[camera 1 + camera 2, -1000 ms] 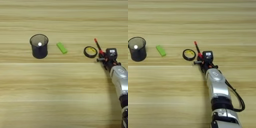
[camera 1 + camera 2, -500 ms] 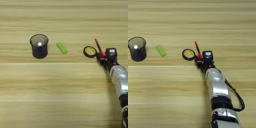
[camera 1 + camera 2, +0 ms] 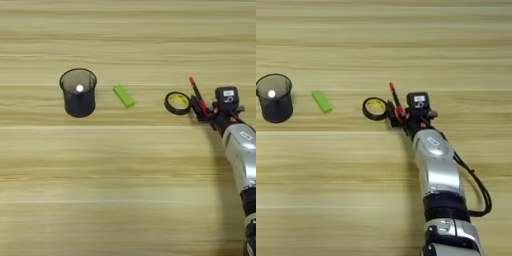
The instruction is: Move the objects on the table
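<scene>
The black tape ring with yellow inside (image 3: 177, 103) lies flat on the light-wood table (image 3: 125, 190), right of centre. Just right of it lies the slim red-and-black pen (image 3: 194, 89), its red tip pointing away from me. My right gripper (image 3: 398, 115) sits at the pen's near end, open, with a black finger on either side of the pen and the left finger almost touching the tape ring. The silver forearm (image 3: 436, 165) runs down to the bottom edge. The bright green block (image 3: 123, 95) lies apart, left of the ring.
A black mesh cup (image 3: 78, 93) stands upright at the left with a small white thing inside it. A black cable (image 3: 476, 185) loops beside the forearm.
My gripper has opened and risen a little at the pen's near end. The pen, block and cup have stayed where they were; the ring has shifted slightly left.
</scene>
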